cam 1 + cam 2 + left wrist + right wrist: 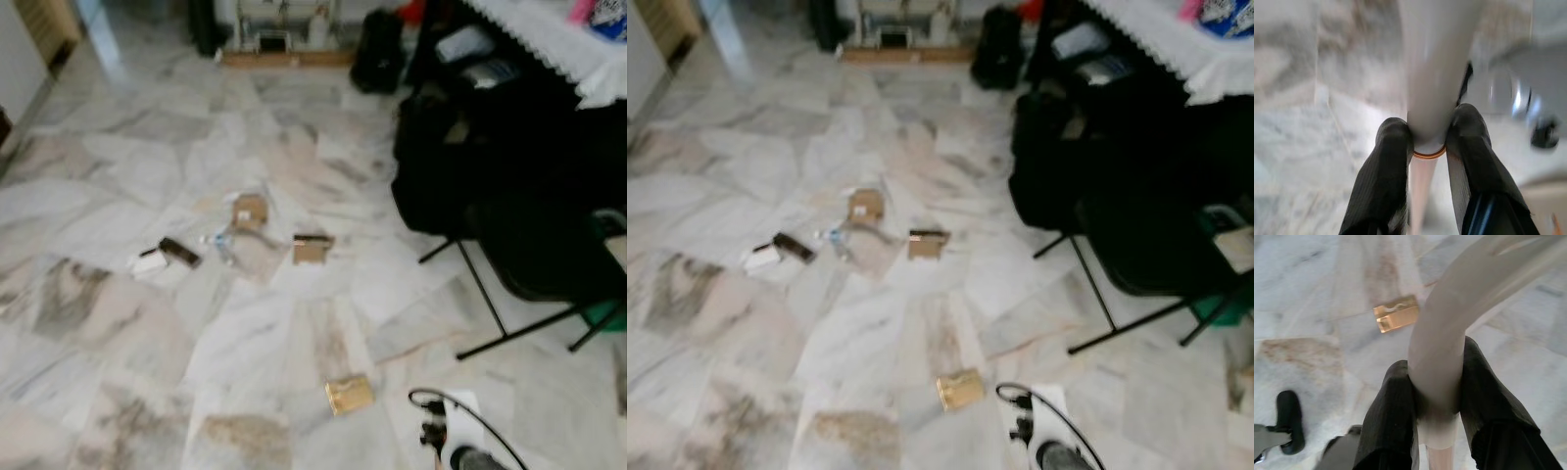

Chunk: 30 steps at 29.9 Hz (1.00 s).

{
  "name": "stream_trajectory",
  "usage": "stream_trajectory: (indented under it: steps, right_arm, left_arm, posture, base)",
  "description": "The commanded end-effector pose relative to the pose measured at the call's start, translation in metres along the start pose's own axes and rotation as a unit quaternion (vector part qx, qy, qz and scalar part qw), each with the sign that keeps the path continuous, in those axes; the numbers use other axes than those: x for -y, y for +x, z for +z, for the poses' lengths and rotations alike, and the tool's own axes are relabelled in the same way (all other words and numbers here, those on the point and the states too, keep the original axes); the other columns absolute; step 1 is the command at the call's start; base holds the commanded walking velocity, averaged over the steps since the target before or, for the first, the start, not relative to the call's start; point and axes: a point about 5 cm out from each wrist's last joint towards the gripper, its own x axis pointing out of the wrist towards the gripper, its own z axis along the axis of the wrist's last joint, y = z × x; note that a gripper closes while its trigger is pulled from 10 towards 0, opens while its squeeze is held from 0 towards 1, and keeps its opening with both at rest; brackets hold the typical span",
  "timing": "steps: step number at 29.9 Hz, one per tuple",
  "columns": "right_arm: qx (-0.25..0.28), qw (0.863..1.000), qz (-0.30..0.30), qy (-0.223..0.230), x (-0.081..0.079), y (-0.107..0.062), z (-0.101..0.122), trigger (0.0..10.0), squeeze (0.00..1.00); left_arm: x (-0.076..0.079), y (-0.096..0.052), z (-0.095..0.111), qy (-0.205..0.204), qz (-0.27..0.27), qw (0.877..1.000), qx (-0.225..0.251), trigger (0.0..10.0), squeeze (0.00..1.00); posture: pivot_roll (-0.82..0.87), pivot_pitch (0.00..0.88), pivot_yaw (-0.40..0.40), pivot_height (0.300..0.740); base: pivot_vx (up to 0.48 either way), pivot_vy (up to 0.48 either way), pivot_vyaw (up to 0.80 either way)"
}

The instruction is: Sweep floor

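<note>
Floor: pale marble tiles (118,176) with brown veining. That's what needs sweeping, and none of the litter looks gathered yet.

Landmark: the gold-coloured wrapper (349,394), nearest the robot, lying flat on a tile; everything else is placed off it.

Litter farther out: a brown cardboard scrap (313,248) well beyond the wrapper, another cardboard piece (250,210) just past that and to the left, and a dark strip with a white paper bit (164,257) off to the wrapper's far left. All loose, well apart, so it'll probably take a few strokes to herd them together.

Left gripper (1427,139): both black fingers pinching a pale, smooth handle with an orange ring at the end. Looks like a broom pole, but the head isn't visible, so that's a guess.

Right gripper (1435,389): fingers pressed around a pale curved handle (1449,338), with the wrapper on the floor just beyond it. The curve suggests a dustpan handle, though I can't tell for sure.

Why both are gripped: one tool per arm makes sense for sweeping into a pan.

Obstacles: folding chair draped in black (509,196) to the wrapper's right and farther out; its legs could snag a stroke.

Cable: black loop (460,411) just right of the wrapper.
</note>
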Motion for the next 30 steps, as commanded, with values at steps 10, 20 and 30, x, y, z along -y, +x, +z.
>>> stream_trajectory:
  steps: [10,20,30]
  right_arm:
    - [0.035,0.999,-0.007,0.0,0.001,-0.001,0.006,10.0,0.0]
    - [0.154,0.982,-0.096,-0.053,0.048,-0.009,0.058,10.0,0.0]
    - [0.275,0.951,-0.135,-0.04,0.056,-0.019,0.121,10.0,0.0]
  left_arm:
    - [0.0,0.001,0.007,0.035,0.01,0.999,0.023,10.0,0.0]
    - [-0.001,0.0,0.021,0.069,0.035,0.993,0.086,10.0,0.0]
    - [0.028,-0.005,0.163,0.108,0.062,0.911,0.394,10.0,0.0]
  posture:
    - [-0.07,0.235,-0.046,0.74]
    - [-0.07,0.224,-0.048,0.74]
    - [-0.07,0.195,-0.048,0.74]
  base:
    - [0.0,0.0,0.0]
    - [0.0,0.0,0.0]
    - [0.0,0.0,0.0]
